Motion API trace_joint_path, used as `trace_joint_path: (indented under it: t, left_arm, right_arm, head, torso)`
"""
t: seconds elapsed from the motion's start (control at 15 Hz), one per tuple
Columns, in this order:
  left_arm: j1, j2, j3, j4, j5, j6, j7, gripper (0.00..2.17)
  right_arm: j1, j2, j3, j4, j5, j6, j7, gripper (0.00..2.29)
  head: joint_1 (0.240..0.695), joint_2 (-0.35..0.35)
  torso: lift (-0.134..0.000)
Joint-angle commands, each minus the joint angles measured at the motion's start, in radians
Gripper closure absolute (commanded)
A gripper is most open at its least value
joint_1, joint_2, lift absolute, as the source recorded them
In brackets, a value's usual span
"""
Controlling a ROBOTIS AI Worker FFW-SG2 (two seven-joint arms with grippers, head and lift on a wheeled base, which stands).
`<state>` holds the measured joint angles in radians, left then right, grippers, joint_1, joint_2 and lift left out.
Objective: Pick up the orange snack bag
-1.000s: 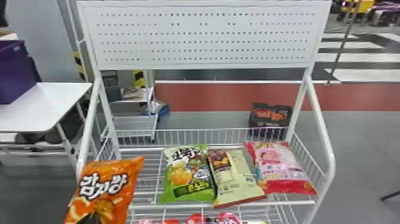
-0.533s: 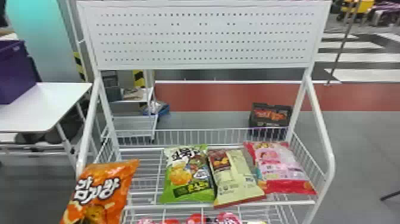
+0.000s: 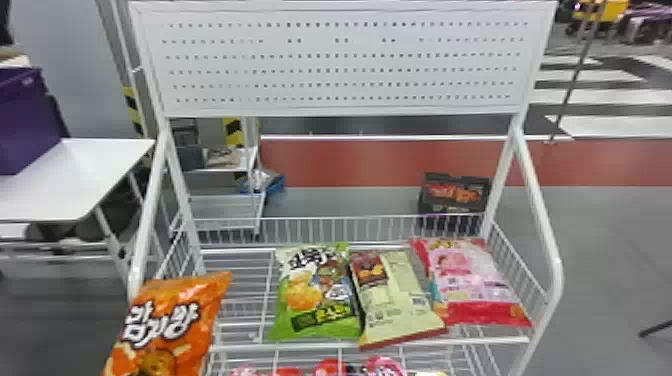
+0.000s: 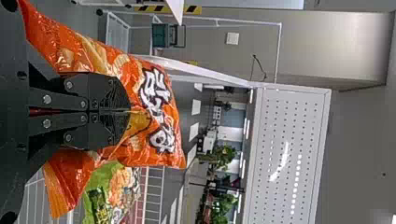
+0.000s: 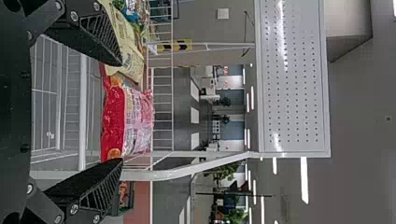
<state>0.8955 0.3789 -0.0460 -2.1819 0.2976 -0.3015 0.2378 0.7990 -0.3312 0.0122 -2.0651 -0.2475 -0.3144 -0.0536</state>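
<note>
The orange snack bag (image 3: 170,325) hangs at the lower left of the head view, in front of the rack's left post. In the left wrist view my left gripper (image 4: 130,111) is shut on the orange snack bag (image 4: 161,116), its two black fingers pinching the middle while the bag spreads out on both sides. My right gripper (image 5: 122,112) stands open in the right wrist view, nothing between its fingers, facing the rack where the pink and red bag lies.
A green bag (image 3: 317,295), a cream bag (image 3: 400,300) and a pink bag (image 3: 475,285) lie on the rack's wire shelf (image 3: 235,345). Red and pink packs (image 3: 332,369) sit on the tier below. A white table (image 3: 75,185) with a purple bin (image 3: 27,117) stands at the left.
The orange bag, held by my left gripper, has shifted a little left and down in the head view and tilted slightly. The bags on the shelf have kept their places.
</note>
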Motion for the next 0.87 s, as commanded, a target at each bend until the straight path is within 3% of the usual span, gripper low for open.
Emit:
trace_joint_path:
  t: [0.0,0.8]
  left_arm:
    - [-0.001,0.000,0.000,0.005,-0.002,-0.003,0.000,1.44]
    - [-0.003,-0.001,0.002,0.010,0.009,-0.018,-0.009,1.44]
  right_arm:
    - [-0.001,0.001,0.000,0.000,0.001,-0.002,0.000,0.17]
    - [-0.001,0.000,-0.001,0.003,-0.003,-0.008,0.000,0.17]
  head:
    - [0.499,0.000]
    - [0.499,0.000]
  torso:
    - [0.000]
    - [0.000]
